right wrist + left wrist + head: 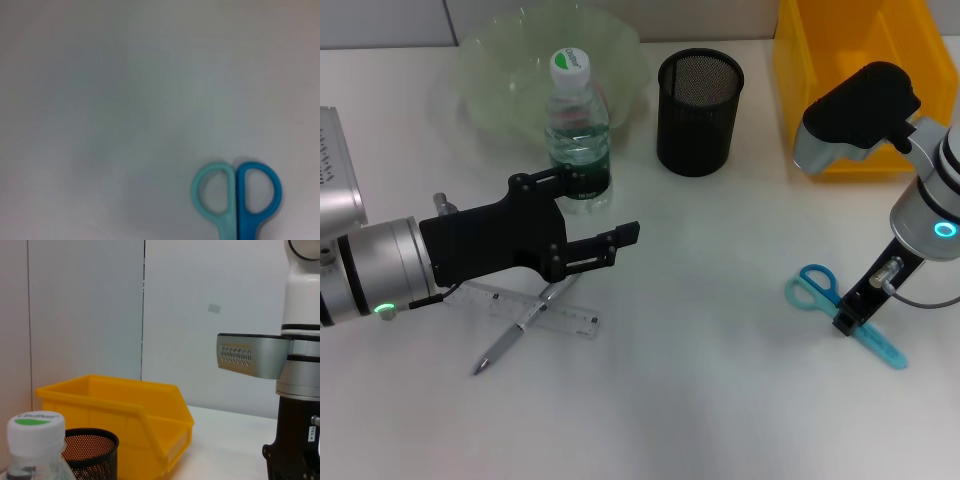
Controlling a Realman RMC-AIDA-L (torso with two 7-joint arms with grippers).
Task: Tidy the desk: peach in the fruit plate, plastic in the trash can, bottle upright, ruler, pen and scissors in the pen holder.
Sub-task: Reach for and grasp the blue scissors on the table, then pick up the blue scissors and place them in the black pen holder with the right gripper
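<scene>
The clear bottle (578, 130) with a green-and-white cap stands upright in front of the pale green fruit plate (500, 70). My left gripper (616, 206) is open just in front of the bottle's base, one finger against its lower part. Under that arm lie the clear ruler (555, 315) and the silver pen (510, 342), crossed. The scissors (817, 289) with blue and teal handles (235, 192) lie at the right. My right gripper (850, 312) points down onto their blades. The black mesh pen holder (699, 98) stands at the back centre. Peach and plastic are out of view.
A yellow bin (855, 70) stands at the back right, beside the pen holder (91, 449); it also shows as the yellow bin (125, 412) in the left wrist view, behind the bottle cap (35, 427). The right arm (300, 390) rises at that view's edge.
</scene>
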